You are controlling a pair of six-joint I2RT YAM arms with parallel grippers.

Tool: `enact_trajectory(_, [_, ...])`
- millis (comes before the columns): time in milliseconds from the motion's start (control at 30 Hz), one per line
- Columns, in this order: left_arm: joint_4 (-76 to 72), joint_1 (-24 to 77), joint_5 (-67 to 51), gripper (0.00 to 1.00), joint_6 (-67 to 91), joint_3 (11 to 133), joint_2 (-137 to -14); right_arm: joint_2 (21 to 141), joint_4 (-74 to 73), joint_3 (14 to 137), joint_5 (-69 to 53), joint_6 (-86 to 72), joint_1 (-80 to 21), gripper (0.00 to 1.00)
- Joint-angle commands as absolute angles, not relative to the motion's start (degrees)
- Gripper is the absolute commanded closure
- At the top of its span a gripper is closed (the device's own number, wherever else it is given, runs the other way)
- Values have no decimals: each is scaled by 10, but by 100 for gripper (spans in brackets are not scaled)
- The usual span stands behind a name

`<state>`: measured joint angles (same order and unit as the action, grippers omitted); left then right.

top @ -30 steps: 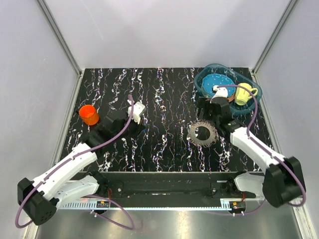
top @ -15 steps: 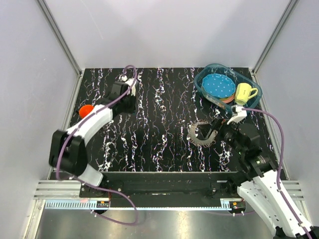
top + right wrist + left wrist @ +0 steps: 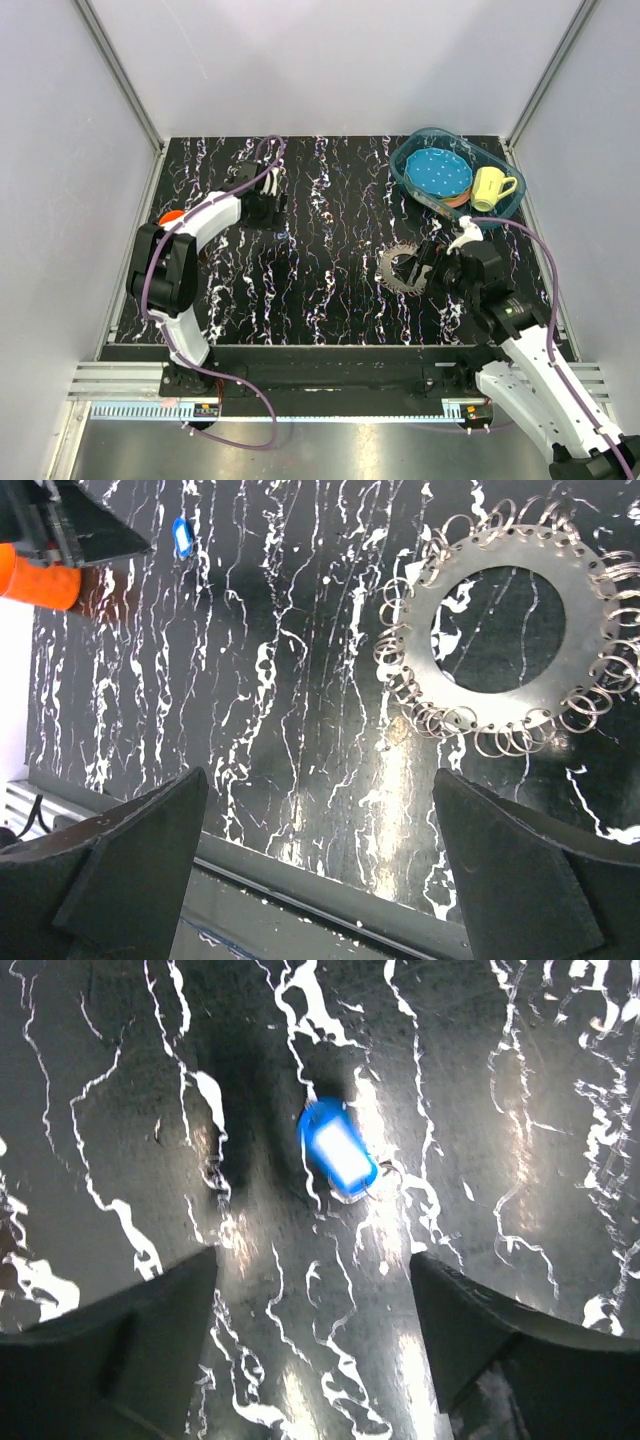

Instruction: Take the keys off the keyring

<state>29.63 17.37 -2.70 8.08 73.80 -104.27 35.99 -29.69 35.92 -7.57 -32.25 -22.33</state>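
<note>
Left gripper (image 3: 310, 1260) spread, nothing held; blue tag (image 3: 337, 1150) lying just ahead, judged already removed. Right gripper (image 3: 320, 775) spread, keyring (image 3: 497, 706) ahead, judged readied for grasp.

You will find the keyring (image 3: 391, 272) lying flat on the table (image 3: 340, 200), right of centre. The right gripper (image 3: 423, 270) is at its right edge. The left gripper (image 3: 271, 211) is over the far left area, near the orange cup (image 3: 168, 216). The basin (image 3: 420, 148) at far right holds a plate (image 3: 440, 172) and a yellow mug (image 3: 489, 187).
</note>
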Motion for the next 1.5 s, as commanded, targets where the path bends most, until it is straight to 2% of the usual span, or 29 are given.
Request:
enact_trajectory(0, [315, 172, -58, 2, 84, 751, -950, 351, -333, 410, -37, -326, -221, 0])
enact_trajectory(200, [199, 172, -238, 1, 98, 629, -745, 336, -345, 458, -32, -312, -221, 0])
enact_trajectory(367, [17, 173, -357, 1, 173, 491, -539, 323, -340, 499, -50, -289, -221, 0])
enact_trajectory(467, [-22, 173, -366, 1, 195, 442, -457, 316, -327, 524, -69, -285, -221, 0])
enact_trajectory(633, [10, 173, -386, 1, 202, 413, -374, 296, -296, 536, -100, -301, -221, 0])
enact_trajectory(867, [41, 173, -375, 1, 205, 397, -313, 253, -261, 505, -99, -322, -221, 0])
enact_trajectory(1467, [74, 173, -354, 1, 183, 425, -317, 247, -274, 514, -98, -313, -221, 0])
